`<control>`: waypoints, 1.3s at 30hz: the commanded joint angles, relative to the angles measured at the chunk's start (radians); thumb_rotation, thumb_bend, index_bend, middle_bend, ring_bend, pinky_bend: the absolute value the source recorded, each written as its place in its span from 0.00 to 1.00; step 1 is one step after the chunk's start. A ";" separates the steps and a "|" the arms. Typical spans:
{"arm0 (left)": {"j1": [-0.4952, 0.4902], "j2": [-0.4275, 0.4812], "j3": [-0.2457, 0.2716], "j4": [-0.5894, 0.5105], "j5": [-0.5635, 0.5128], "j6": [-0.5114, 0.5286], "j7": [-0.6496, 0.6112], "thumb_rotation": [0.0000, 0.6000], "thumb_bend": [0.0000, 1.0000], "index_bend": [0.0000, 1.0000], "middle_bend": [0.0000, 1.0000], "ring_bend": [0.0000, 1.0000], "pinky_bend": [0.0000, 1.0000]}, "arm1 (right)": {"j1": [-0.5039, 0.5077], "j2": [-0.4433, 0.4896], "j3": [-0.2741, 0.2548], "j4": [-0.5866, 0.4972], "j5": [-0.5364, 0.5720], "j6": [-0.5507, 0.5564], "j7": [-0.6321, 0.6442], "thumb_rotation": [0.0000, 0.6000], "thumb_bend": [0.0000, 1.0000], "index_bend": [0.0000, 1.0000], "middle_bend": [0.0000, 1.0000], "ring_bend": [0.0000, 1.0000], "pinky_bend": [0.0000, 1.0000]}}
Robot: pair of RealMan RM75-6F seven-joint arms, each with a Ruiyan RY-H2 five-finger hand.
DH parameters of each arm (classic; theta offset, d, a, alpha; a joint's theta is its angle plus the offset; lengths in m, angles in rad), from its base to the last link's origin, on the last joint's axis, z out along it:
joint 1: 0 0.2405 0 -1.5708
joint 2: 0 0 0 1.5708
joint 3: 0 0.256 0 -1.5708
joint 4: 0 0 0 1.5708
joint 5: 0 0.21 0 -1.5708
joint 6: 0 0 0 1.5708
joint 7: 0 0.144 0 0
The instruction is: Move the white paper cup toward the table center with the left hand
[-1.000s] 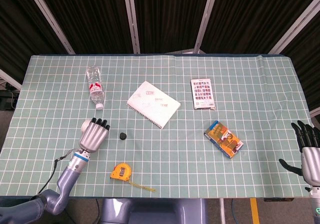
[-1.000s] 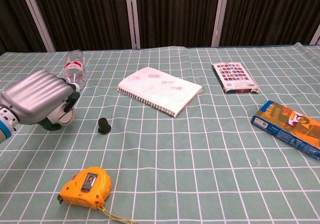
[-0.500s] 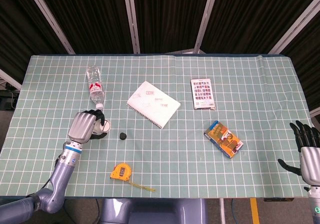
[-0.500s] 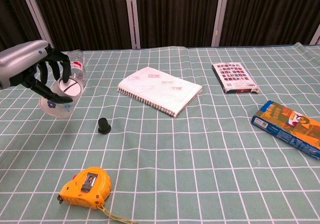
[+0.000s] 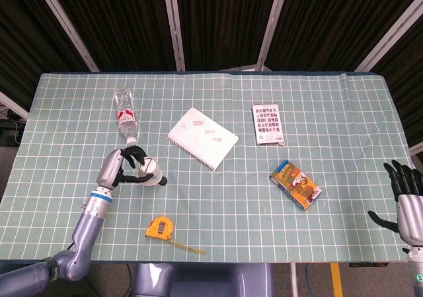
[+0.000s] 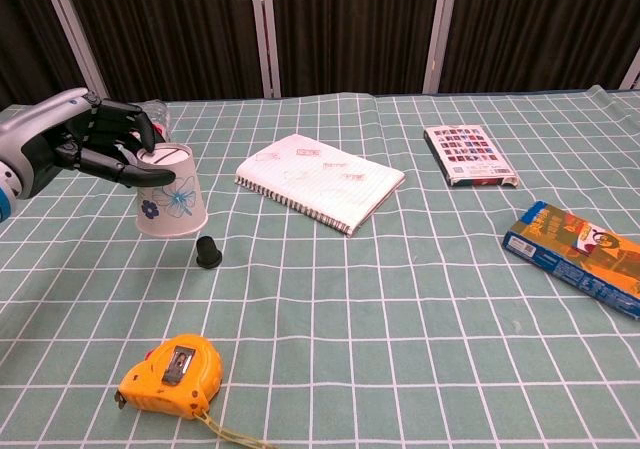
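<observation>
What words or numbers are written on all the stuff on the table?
None can be read.
Water bottle: red label, print too small.
Notebook: faint red marks, blurred.
Blue box: picture and print, blurred.
Dark card pack: tiny pictures, no legible text.
White paper cup: only blue flowers.
Tape measure: label unreadable.

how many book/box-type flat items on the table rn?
3. White spiral-bound notebook near table centre; dark box with a grid of small pictures to its right, further back; blue and orange printed box nearer the front right. Nothing visibly hides another.
</observation>
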 commanded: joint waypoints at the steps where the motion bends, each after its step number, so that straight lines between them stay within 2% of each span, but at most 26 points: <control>1: -0.009 -0.029 0.019 0.049 0.035 0.000 -0.058 1.00 0.02 0.62 0.46 0.47 0.55 | 0.000 -0.001 0.001 0.002 0.001 0.001 -0.004 1.00 0.00 0.00 0.00 0.00 0.00; 12: -0.031 -0.121 0.050 0.201 0.063 -0.002 -0.159 1.00 0.02 0.62 0.46 0.46 0.55 | 0.003 -0.006 0.003 0.009 0.011 -0.007 -0.010 1.00 0.00 0.00 0.00 0.00 0.00; 14: -0.034 -0.137 0.055 0.229 0.070 0.000 -0.178 1.00 0.02 0.60 0.44 0.44 0.52 | 0.003 -0.006 0.004 0.010 0.014 -0.007 -0.010 1.00 0.00 0.00 0.00 0.00 0.00; 15: -0.036 -0.143 0.058 0.241 0.073 -0.004 -0.193 1.00 0.02 0.57 0.40 0.40 0.49 | 0.004 -0.006 0.005 0.011 0.015 -0.008 -0.010 1.00 0.00 0.00 0.00 0.00 0.00; 16: -0.038 -0.145 0.061 0.248 0.075 -0.007 -0.202 1.00 0.02 0.46 0.28 0.29 0.40 | 0.004 -0.006 0.005 0.012 0.017 -0.009 -0.010 1.00 0.00 0.00 0.00 0.00 0.00; 17: -0.041 -0.145 0.068 0.256 0.082 -0.014 -0.217 1.00 0.02 0.29 0.15 0.16 0.28 | 0.004 -0.006 0.005 0.013 0.018 -0.010 -0.010 1.00 0.00 0.00 0.00 0.00 0.00; 19: -0.051 -0.131 0.093 0.259 0.109 -0.040 -0.251 1.00 0.01 0.05 0.01 0.01 0.07 | 0.005 -0.007 0.006 0.013 0.020 -0.013 -0.009 1.00 0.00 0.00 0.00 0.00 0.00; 20: -0.054 -0.124 0.100 0.258 0.119 -0.046 -0.269 1.00 0.00 0.00 0.00 0.00 0.01 | 0.006 -0.007 0.006 0.014 0.020 -0.013 -0.010 1.00 0.00 0.00 0.00 0.00 0.00; 25: -0.048 -0.090 0.125 0.253 0.177 -0.005 -0.324 1.00 0.00 0.00 0.00 0.00 0.00 | 0.004 -0.007 0.005 0.012 0.017 -0.008 -0.011 1.00 0.00 0.00 0.00 0.00 0.00; 31: -0.014 0.013 0.122 0.144 0.216 0.096 -0.336 1.00 0.00 0.00 0.00 0.00 0.00 | -0.002 -0.002 -0.001 0.002 -0.001 0.006 -0.007 1.00 0.00 0.00 0.00 0.00 0.00; 35: 0.034 0.113 0.125 0.060 0.256 0.211 -0.230 1.00 0.00 0.00 0.00 0.00 0.00 | -0.005 0.002 -0.007 -0.005 -0.020 0.018 -0.003 1.00 0.00 0.00 0.00 0.00 0.00; 39: 0.120 0.200 0.133 0.000 0.253 0.343 0.027 1.00 0.00 0.00 0.00 0.00 0.00 | -0.011 0.005 -0.010 -0.008 -0.034 0.032 -0.001 1.00 0.00 0.00 0.00 0.00 0.00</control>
